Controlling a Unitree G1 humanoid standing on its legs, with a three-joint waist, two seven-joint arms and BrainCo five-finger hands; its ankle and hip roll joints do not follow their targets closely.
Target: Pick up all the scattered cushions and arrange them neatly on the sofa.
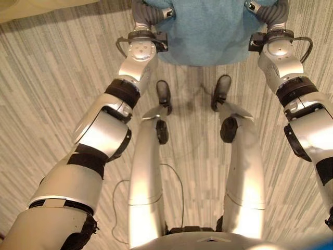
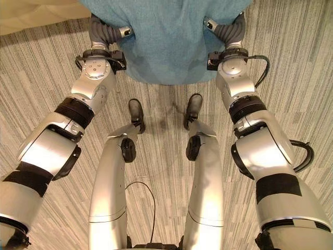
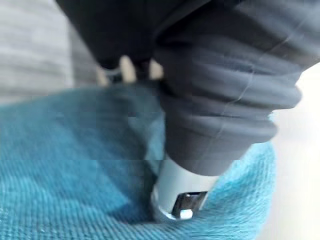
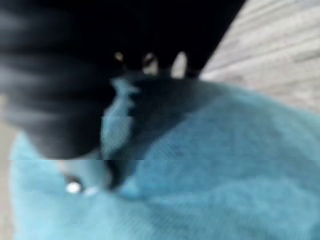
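While both arms reach forward and down, a blue cushion (image 2: 166, 36) sits between the two hands at the far middle of the scene, above a grey striped carpet (image 2: 41, 88). The left hand (image 2: 106, 32) meets the cushion's left edge and the right hand (image 2: 226, 30) meets its right edge, so the cushion spans the gap from one dark ribbed cover to the other. In the head views the fingers of both hands pass behind or under the blue fabric, and I cannot tell whether they are curled round it or lie straight against it. The left wrist view shows the left hand's dark cover pressed into the woven blue cloth, which dents around a silver part of the hand (image 3: 182, 192), with pale finger parts dimly visible past the cover; their pose is too blurred to read. The right wrist view shows the same on the other side: the dark cover against the cushion (image 4: 220, 165), the fabric bunched up beside it, the fingers unclear. A pale beige surface (image 1: 41, 8) lies at the far left, its nature hard to make out.
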